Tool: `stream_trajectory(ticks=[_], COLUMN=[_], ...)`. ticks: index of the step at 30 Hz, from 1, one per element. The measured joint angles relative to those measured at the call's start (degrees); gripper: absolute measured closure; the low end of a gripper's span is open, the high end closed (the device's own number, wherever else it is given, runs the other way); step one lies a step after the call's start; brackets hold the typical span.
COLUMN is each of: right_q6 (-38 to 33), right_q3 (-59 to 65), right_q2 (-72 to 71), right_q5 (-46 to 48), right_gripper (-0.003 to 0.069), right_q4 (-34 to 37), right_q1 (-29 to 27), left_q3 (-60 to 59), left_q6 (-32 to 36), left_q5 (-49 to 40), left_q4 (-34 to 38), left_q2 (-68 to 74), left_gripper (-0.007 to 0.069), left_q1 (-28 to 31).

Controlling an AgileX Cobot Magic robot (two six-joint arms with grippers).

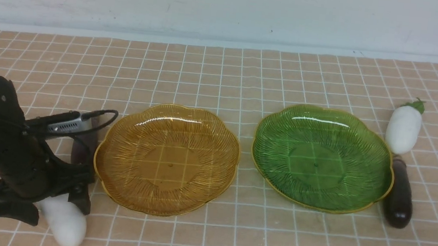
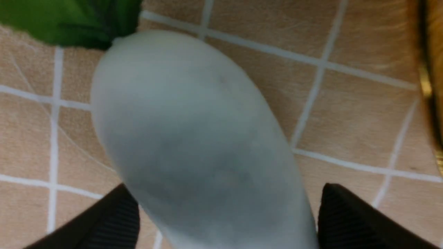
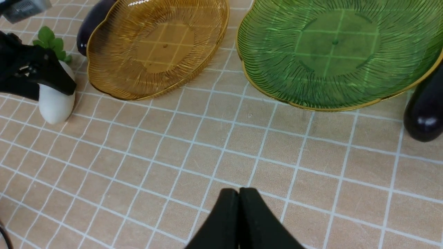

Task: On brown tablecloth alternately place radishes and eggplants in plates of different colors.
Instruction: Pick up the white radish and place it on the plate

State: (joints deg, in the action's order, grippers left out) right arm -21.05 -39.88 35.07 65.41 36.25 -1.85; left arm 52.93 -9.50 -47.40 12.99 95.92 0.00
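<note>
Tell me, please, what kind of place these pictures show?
Probably a robot test bench, not a real kitchen: a brown tablecloth against a bare white wall, a radish and an eggplant lying beside an empty green plate, and a black robot arm over the cloth.

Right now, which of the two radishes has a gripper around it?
The radish left of the amber plate: the left gripper straddles it. The other radish, right of the green plate, has none around it.
</note>
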Motion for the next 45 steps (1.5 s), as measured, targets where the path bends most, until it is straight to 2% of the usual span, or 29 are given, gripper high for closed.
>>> stream_trajectory(ticks=[1,2,3,4,6,12,19,20,23,25,30,33,38,45], right_q6=[-0.12,-0.12,-0.16,-0.23,-0.29,-0.29,-0.29,-0.29,-0.29,-0.29,-0.29,0.0,5.44,9.81], right_q3=[0.0,0.0,0.0,0.0,0.0,0.0,0.0,0.0,0.0,0.0,0.0,0.0,0.0,0.0], right_q2=[0.0,0.0,0.0,0.0,0.0,0.0,0.0,0.0,0.0,0.0,0.0,0.0,0.0,0.0], right_q5=[0.0,0.0,0.0,0.0,0.0,0.0,0.0,0.0,0.0,-0.19,-1.51,-1.73,-2.36,-3.34], right_gripper=[0.0674,0.0674,0.0674,0.0674,0.0674,0.0674,0.0674,0.0674,0.0674,0.0674,0.0674,0.0674,0.0674,0.0674], right_q4=[0.0,0.0,0.0,0.0,0.0,0.0,0.0,0.0,0.0,0.0,-0.13,-1.32,-8.26,-14.14], right_q1=[0.0,0.0,0.0,0.0,0.0,0.0,0.0,0.0,0.0,0.0,0.0,0.0,0.0,0.0], left_q3=[0.06,0.18,0.27,0.66,1.65,4.43,8.85,9.65,14.25,17.2,27.57,34.58,48.54,61.91], left_q6=[-0.01,-0.07,-0.29,-0.71,-1.25,-2.21,-0.57,0.06,5.02,6.28,7.62,7.62,7.52,7.37], left_q5=[-0.1,-0.63,-1.59,-3.56,-7.03,-12.69,-13.13,-12.52,-9.43,-8.86,-7.54,-7.41,-7.48,-7.43], left_q4=[-0.49,-1.49,-2.42,-3.91,-6.3,-8.93,-3.35,-2.27,5.08,7.39,9.9,10.44,10.82,10.88], left_q2=[0.45,1.02,1.3,1.51,1.36,-3.53,-11.86,-12.54,-13.83,-12.79,-4.25,2.3,15.54,28.88], left_gripper=[-0.0013,0.0036,0.0101,0.0199,0.0248,0.0255,0.0256,0.0256,0.0256,0.0256,0.0256,0.0256,0.0256,0.0249], left_q1=[0.0,0.0,0.0,0.0,0.02,0.0,-2.42,-3.25,-10.79,-14.63,-26.16,-30.31,-34.92,-35.7])
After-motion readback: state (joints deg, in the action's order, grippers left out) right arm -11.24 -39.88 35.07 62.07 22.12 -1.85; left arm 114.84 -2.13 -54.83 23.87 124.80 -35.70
